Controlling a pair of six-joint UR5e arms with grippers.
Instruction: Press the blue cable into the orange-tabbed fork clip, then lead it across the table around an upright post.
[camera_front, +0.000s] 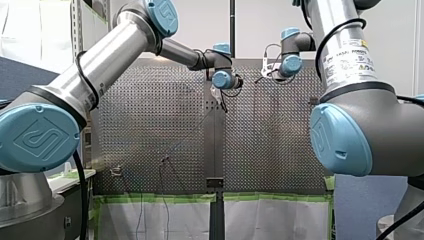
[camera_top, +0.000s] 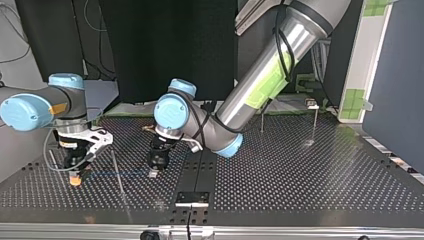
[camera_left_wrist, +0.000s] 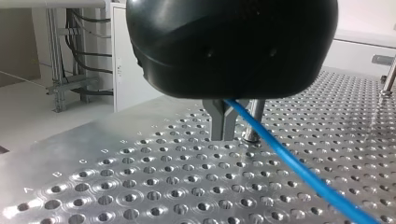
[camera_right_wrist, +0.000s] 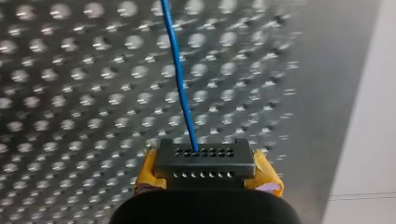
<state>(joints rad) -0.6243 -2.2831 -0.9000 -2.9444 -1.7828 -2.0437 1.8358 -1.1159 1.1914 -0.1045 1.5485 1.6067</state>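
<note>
**Both grippers hold the cable, with the post between them**

In the top view my left gripper and my right gripper stand low over the perforated table, one on each side of a thin upright post. The blue cable runs almost straight from one gripper to the other, so its long axis crosses the line of the post. I cannot tell from here on which side of the post it passes, and I judge that the coming move depends on exactly this. The post is about midway, so neither arm is clearly nearer.

In the left wrist view the metal fingers are closed together on the cable, which leaves them slanting down toward the table. A post stands just beyond them, probably the same one. In the right wrist view the yellow-padded fingers are clamped on the cable, which goes straight ahead.

I cannot identify the orange-tabbed fork clip for certain. The orange under my right gripper may be only its pads.

For writing, the blue joint caps carry an embossed emblem. The label on my right arm has yellow warning triangles, but its text is too small to read. The stamped marks on the table show an "A", then more letters.
</note>
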